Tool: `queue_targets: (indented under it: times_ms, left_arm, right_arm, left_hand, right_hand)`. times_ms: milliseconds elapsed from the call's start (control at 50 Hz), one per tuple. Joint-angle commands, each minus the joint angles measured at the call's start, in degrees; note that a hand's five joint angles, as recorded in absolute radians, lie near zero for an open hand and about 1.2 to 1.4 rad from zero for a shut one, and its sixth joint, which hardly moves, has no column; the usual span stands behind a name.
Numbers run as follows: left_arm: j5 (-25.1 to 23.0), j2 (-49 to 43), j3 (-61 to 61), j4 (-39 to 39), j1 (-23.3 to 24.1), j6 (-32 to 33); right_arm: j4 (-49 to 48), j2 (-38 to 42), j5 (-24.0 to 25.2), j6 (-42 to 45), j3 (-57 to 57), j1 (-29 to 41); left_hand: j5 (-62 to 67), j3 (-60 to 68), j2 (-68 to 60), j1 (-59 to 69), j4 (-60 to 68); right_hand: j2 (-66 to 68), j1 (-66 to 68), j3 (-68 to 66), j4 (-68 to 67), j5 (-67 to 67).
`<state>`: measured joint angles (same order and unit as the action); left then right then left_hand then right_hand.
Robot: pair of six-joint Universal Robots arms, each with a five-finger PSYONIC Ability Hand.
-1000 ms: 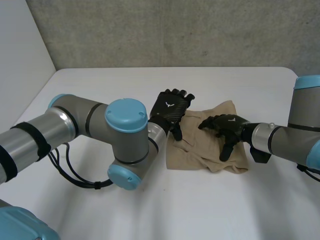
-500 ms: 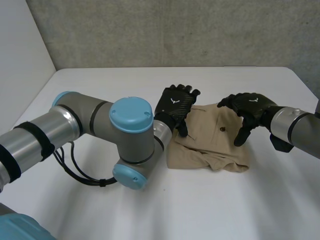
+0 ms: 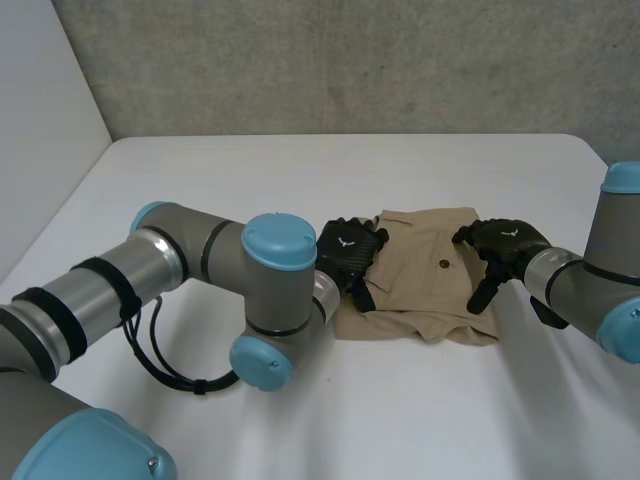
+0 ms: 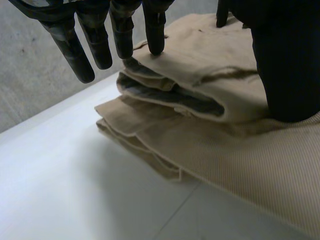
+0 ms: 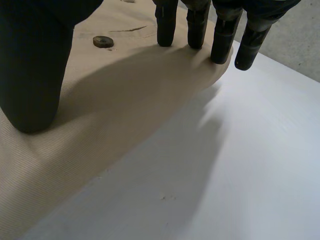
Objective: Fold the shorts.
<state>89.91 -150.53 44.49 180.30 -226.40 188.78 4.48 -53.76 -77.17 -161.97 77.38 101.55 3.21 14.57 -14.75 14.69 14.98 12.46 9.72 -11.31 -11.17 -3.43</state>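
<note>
Black, straight-fingered left hand [image 3: 348, 250] on the left edge of the folded beige cotton shorts [image 3: 430, 272]: fingertips [image 4: 155, 42] at the rim of the stacked layers, thumb pressed flat on the top layer, nothing pinched. Same on the other side for the black right hand [image 3: 503, 243]: fingers [image 5: 166, 25] straight, tips down along the right edge, thumb flat on the cloth close to the small dark button [image 5: 103, 41], no grip on anything.

Between the two hands, the shorts as a flat, several-layered bundle on the white worktop [image 3: 300, 420], long axis running hand to hand, near edge uneven with a lower layer sticking out. Looks like smoothing after a fold, task well along.

Probably one more fold possible, across the long axis, from one hand's side toward the other's. Both hands equally near, each touching its own end, cloth directly under the thumb. On the left end, open layers facing the fingertips, so easy to catch only the top one. On the right end, a single rounded edge, likely the simpler pick-up.
</note>
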Motion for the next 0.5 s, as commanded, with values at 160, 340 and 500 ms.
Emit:
queue_targets:
  times_ms: [160, 340, 500]
  left_arm:
    - [0.53, 16.74, 7.7, -3.29, -1.15, -0.07]
    - [3.24, 38.98, 19.75, -3.2, -7.3, -1.57]
    - [9.67, 54.1, 25.64, -8.29, -16.26, -5.7]
  right_arm:
    - [-1.05, -11.54, -1.75, -2.03, 0.32, 1.02]
    - [-6.24, -25.24, -14.05, -7.57, 0.58, 2.6]
    - [-3.87, -30.7, -19.07, -7.14, -0.04, 3.04]
  left_hand:
    - [2.72, 1.37, -1.19, 1.24, 0.96]
    - [-0.14, -1.5, 1.68, -1.62, -1.9]
    - [-0.31, -1.66, 1.84, -1.79, -2.07]
  right_hand:
    - [-2.46, 0.28, 1.31, 1.17, 3.43]
    - [-2.46, 0.28, 1.31, 1.17, 3.43]
    - [-2.46, 0.28, 1.31, 1.17, 3.43]
